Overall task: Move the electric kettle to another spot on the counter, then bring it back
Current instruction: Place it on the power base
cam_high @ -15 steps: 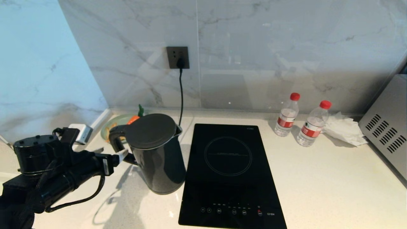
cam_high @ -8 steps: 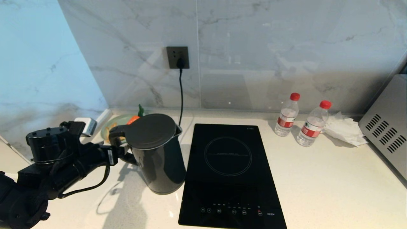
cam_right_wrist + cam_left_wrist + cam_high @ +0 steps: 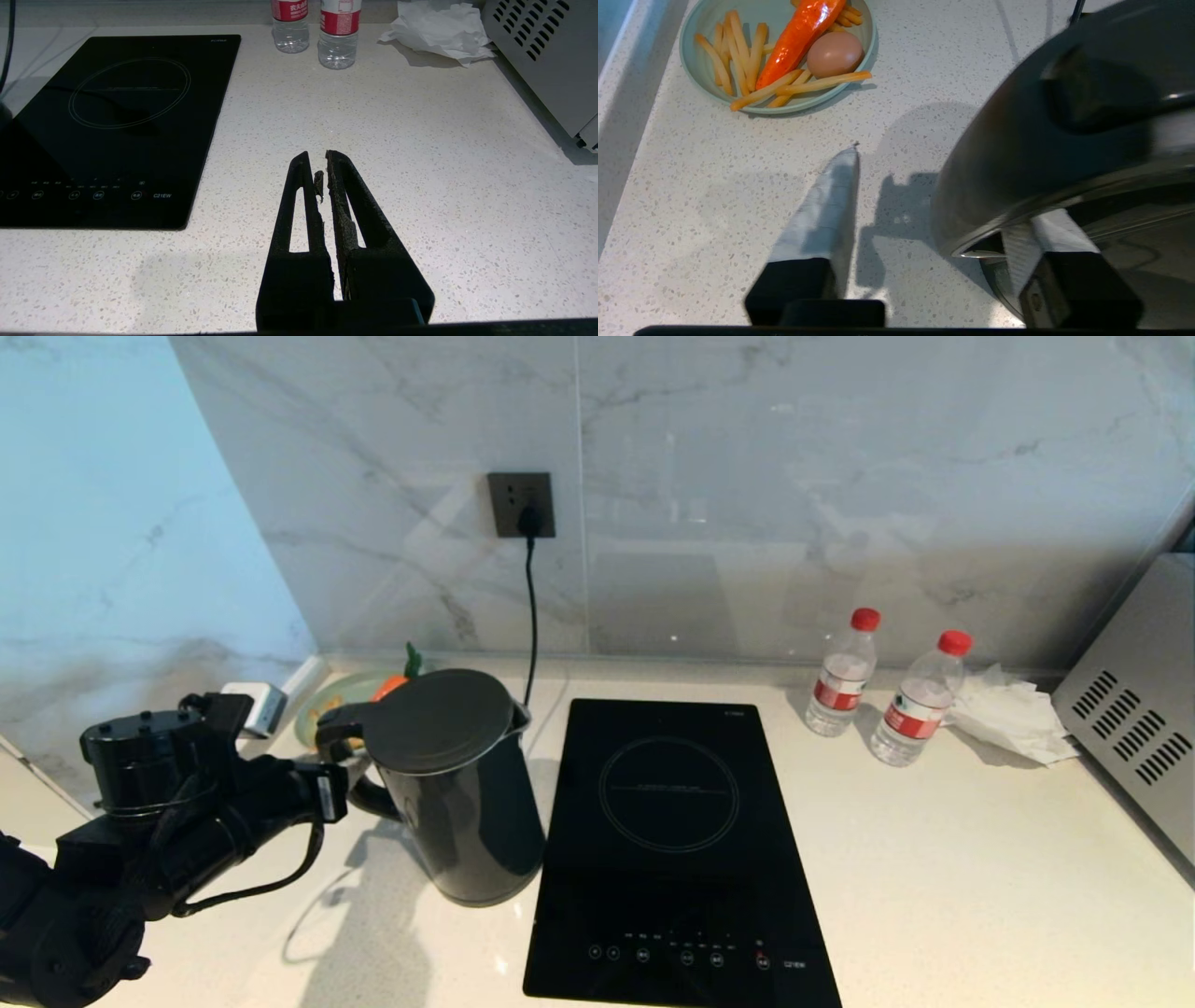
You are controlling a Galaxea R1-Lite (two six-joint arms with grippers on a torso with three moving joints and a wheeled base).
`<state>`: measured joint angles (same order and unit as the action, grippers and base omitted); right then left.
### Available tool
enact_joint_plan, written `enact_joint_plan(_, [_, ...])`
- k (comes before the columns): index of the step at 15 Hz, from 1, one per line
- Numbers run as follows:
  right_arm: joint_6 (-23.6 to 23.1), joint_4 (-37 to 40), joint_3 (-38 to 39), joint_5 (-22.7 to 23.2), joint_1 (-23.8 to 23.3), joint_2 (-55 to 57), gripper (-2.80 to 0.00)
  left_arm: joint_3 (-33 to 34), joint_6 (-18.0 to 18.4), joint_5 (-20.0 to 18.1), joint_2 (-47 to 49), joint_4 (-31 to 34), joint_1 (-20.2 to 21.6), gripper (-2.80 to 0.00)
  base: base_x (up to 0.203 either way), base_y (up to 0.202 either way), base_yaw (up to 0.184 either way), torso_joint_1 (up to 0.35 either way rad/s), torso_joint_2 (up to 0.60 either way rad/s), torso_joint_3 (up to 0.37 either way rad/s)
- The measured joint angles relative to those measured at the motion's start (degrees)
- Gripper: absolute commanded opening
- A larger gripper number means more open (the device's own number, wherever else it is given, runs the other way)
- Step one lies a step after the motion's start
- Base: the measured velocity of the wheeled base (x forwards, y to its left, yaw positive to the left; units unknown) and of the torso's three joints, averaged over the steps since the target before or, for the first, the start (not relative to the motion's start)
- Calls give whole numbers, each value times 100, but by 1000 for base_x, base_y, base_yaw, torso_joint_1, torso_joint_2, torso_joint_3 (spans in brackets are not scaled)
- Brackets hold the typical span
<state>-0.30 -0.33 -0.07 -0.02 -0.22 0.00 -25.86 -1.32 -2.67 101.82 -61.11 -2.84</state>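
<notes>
Black electric kettle (image 3: 457, 784) near counter (image 3: 934, 896) left edge, hob (image 3: 672, 849) alongside — left gripper (image 3: 341, 793) straddles handle, closure unclear; right gripper (image 3: 322, 172) closed.

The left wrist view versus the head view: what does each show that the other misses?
Only the left wrist view shows what is in the green plate: fries, an egg and an orange wrapped piece. Only the head view shows the induction hob, two water bottles, the wall socket and the kettle's lid. Both show the electric kettle, the left gripper at its handle, and the counter.
</notes>
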Motion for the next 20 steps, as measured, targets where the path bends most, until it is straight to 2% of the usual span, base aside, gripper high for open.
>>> enact_joint_plan(11, [0, 0, 0, -2, 0, 0, -280, 331, 8, 89, -379, 32, 84, -280, 0, 0, 0, 0, 0, 0])
enact_joint_plan(17, [0, 0, 0, -2, 0, 0, -280, 902, 6, 701, -722, 20, -70, -280, 0, 0, 0, 0, 0, 0])
enact_joint_plan(20, [-2, 2, -2, -2, 0, 0, -280, 952, -35, 1226, -582, -15, -260, -280, 0, 0, 0, 0, 0, 0])
